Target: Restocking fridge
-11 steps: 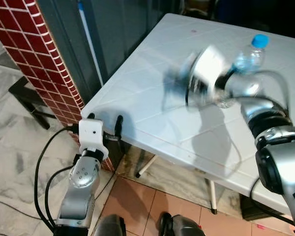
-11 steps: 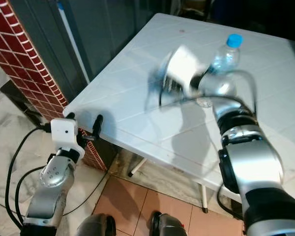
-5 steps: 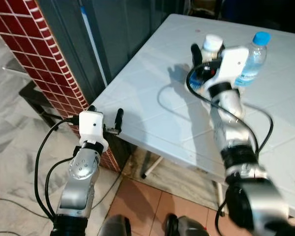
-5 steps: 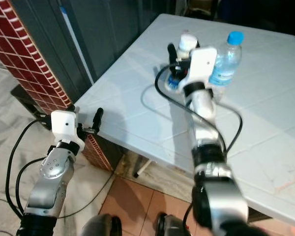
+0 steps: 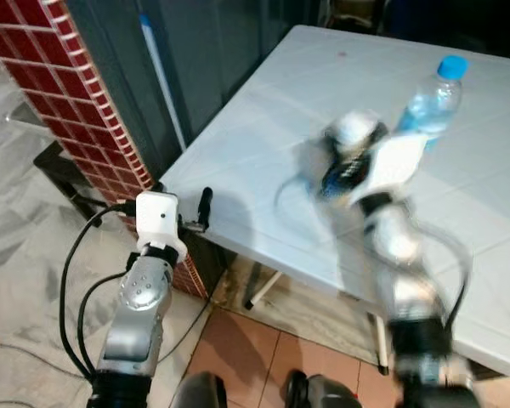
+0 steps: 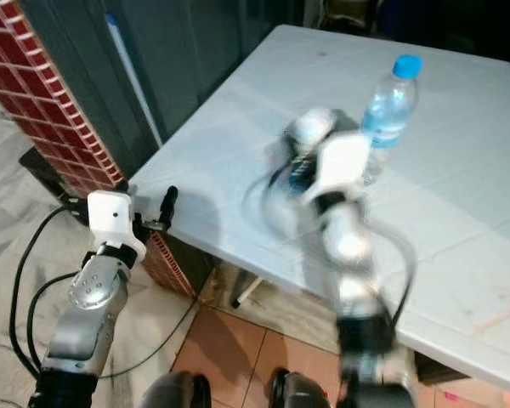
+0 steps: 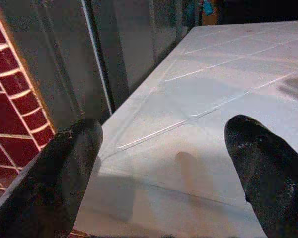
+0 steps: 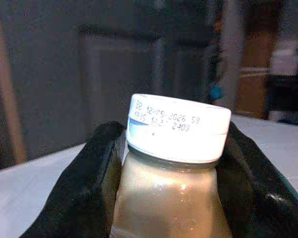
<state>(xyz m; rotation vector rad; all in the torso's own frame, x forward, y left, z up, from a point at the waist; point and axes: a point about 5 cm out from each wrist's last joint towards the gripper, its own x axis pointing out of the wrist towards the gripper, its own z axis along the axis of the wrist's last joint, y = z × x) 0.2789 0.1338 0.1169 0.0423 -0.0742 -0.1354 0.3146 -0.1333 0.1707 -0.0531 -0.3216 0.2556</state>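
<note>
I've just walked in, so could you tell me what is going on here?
The right gripper is shut on a white-capped jar and holds it above the white table, blurred with motion. A water bottle stands on the table beyond it. The left gripper hovers open at the table's near corner, holding nothing.

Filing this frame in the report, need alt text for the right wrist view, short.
The right gripper holds a small bottle with a white cap, its two black fingers pressed against either side of the neck. Dark date print runs across the cap. Behind lie a pale table and dim, blurred grey panels.
</note>
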